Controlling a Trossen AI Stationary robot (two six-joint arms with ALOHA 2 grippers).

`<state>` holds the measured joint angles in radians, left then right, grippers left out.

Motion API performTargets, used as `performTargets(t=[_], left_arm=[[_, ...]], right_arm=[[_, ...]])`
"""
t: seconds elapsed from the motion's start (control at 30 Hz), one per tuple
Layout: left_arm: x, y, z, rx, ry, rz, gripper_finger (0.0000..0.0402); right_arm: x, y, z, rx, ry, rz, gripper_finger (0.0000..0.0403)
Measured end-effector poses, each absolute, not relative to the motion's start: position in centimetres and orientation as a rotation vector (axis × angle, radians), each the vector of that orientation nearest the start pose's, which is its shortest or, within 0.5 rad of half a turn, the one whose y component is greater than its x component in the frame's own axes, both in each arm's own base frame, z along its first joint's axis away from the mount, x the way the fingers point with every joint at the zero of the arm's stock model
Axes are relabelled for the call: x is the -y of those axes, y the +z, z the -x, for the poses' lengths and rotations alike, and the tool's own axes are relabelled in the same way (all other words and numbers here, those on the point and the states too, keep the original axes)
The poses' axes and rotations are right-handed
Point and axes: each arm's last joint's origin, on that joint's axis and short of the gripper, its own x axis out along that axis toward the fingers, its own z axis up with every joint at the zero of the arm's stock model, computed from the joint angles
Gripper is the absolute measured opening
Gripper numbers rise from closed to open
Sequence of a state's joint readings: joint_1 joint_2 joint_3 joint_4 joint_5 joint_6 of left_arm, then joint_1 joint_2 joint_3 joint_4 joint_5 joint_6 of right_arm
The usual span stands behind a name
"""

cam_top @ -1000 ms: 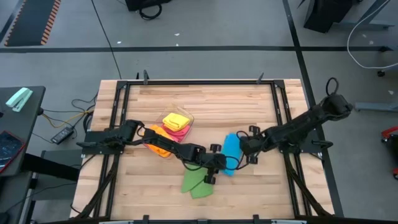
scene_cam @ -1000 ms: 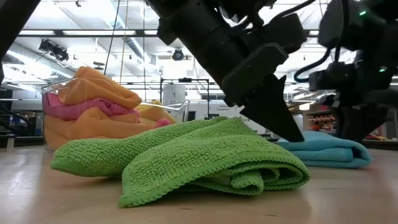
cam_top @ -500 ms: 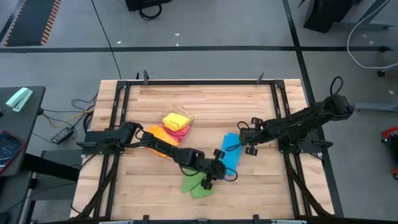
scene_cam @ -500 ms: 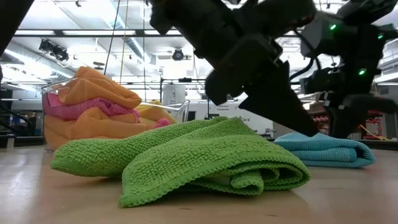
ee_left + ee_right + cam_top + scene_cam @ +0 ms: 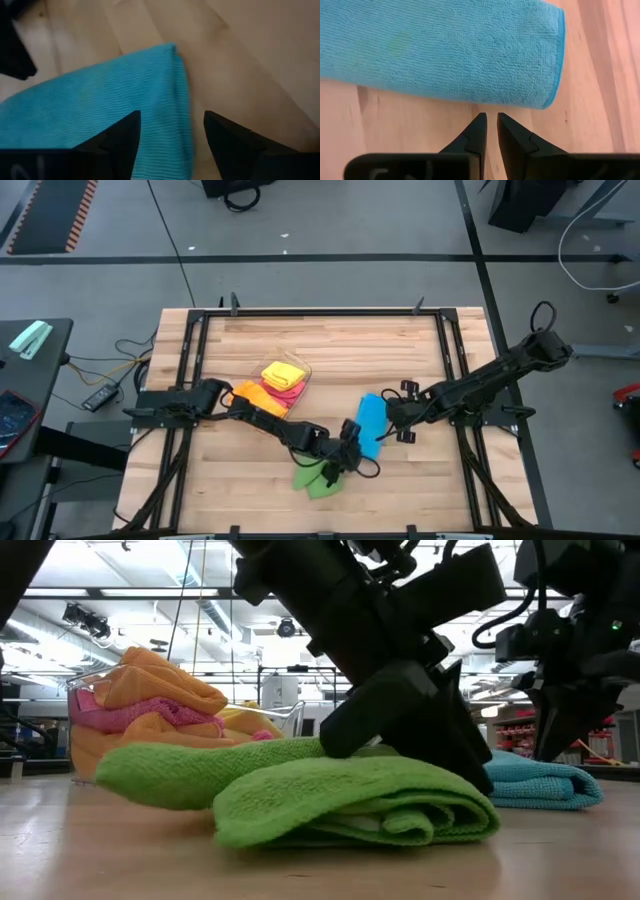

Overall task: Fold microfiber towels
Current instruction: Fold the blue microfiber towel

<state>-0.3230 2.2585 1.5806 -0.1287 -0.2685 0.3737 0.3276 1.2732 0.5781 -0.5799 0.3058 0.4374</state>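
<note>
While both pincers grasp nothing, blue towel lengthwise front-to-back, beside green towel.

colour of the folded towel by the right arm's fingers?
Blue: the folded towel shows best in the right wrist view.

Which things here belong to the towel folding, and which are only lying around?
For the job:
- green towel, under the left hand
- blue towel, folded, beside the right hand
- orange, yellow and pink towels at the tub

Lying about:
- clear plastic tub
- cables beside the table
</note>
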Motion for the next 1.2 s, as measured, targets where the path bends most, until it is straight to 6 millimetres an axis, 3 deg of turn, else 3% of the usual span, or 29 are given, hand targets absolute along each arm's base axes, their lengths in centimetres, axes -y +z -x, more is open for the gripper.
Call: performTargets(t=[0.37,0.67,0.8,0.97,1.2], left_arm=[[14.0,12.1,-46.1,-0.798,-0.182,-0.570,0.0180],[13.3,11.6,-46.3,-0.817,-0.167,-0.543,0.0167],[12.9,11.3,-46.3,-0.845,-0.168,-0.535,0.0123],[12.7,11.6,-46.5,-0.860,-0.155,-0.517,0.0023],[12.6,14.2,-47.4,-0.933,-0.158,-0.485,0.0015]], right_arm=[[-6.5,15.9,-18.7,-1.143,-0.187,0.034,0.0053],[-8.0,17.5,-18.4,-1.033,-0.090,0.042,0.0053],[-9.1,18.2,-18.3,-0.957,0.005,0.082,0.0053],[-10.7,18.4,-18.5,-0.834,0.129,0.146,0.0053],[-11.3,16.2,-19.1,-0.812,0.125,0.152,0.0053]])
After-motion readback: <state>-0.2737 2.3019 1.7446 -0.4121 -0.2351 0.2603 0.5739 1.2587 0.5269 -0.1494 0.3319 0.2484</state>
